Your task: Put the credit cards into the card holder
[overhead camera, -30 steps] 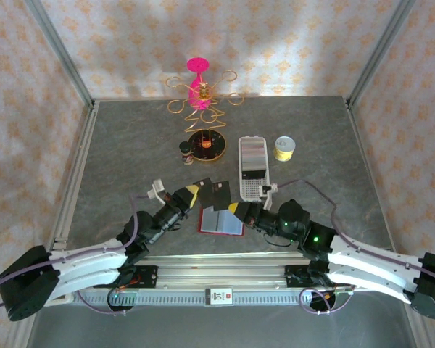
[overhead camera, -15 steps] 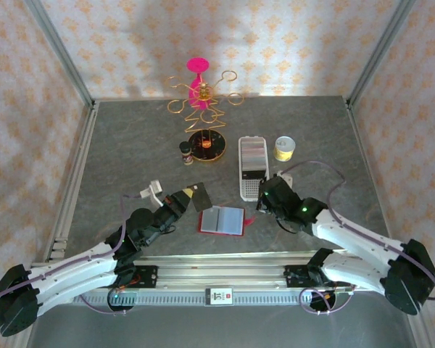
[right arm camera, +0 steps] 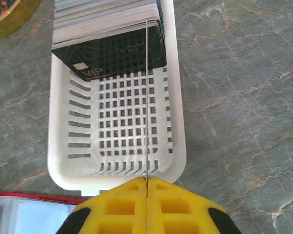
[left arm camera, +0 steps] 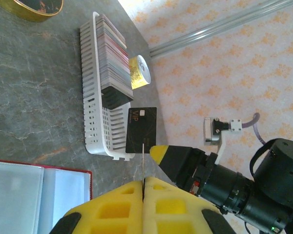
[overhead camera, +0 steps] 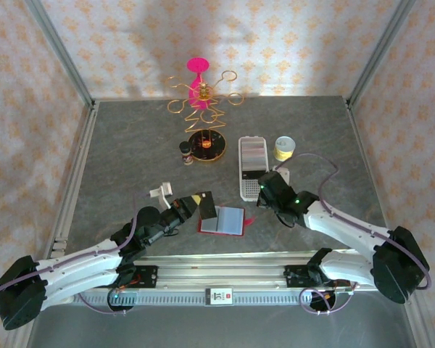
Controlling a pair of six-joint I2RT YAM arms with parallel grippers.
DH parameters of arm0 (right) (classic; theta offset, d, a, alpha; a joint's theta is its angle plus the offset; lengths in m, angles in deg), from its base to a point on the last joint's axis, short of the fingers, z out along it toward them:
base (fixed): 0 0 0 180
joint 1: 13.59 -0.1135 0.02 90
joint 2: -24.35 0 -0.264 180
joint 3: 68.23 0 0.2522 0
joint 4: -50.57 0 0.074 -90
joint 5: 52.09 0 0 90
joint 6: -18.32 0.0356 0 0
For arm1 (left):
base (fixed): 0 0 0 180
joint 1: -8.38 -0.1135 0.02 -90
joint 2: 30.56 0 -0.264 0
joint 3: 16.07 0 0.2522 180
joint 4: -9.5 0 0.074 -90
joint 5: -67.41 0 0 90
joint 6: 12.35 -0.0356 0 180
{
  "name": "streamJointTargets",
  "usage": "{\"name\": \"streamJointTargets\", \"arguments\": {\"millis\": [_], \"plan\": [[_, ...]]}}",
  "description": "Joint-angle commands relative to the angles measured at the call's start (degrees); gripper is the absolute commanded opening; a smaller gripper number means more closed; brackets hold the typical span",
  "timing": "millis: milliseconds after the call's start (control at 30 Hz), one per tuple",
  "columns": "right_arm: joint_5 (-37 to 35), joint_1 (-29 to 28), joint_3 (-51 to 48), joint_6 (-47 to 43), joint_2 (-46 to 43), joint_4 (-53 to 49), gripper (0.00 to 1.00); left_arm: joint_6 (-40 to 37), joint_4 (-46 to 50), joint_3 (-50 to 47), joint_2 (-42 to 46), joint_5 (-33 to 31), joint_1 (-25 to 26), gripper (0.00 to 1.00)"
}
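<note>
The grey table (overhead camera: 123, 152) carries a white tray (overhead camera: 251, 190) just beyond the open red card holder (overhead camera: 222, 221). At the holder's left edge, the left tool (left arm camera: 143, 190) is clamped on a dark card (overhead camera: 206, 206). Beyond the holder's right corner, the right tool (right arm camera: 147, 183) pinches a black VIP card (left arm camera: 140, 129).

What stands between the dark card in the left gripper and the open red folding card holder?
Nothing visible does. The thin dark plastic card in the left gripper hangs right at the left edge of the open red folding card holder.
</note>
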Motion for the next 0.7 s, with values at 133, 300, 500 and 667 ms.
{"name": "streamJointTargets", "arguments": {"millis": [133, 300, 500, 667], "plan": [[-2.94, 1.05, 1.91, -2.05, 4.3, -1.51, 0.0, -1.08, -2.18, 1.16, -0.05, 1.53, -0.38, 0.0], [-4.41, 1.14, 2.85, -1.79, 5.96, -3.09, 0.0, -0.83, -2.76, 0.98, -0.66, 1.81, -0.37, 0.0], [-4.55, 1.14, 3.56, -1.33, 6.81, -4.05, 0.18, -0.75, -2.81, 1.15, -1.28, 2.37, -0.37, 0.0], [-4.46, 1.17, 4.65, -1.25, 6.77, -5.37, 0.3, -0.72, -2.42, 1.44, -1.37, 2.82, -0.35, 0.0]]}}
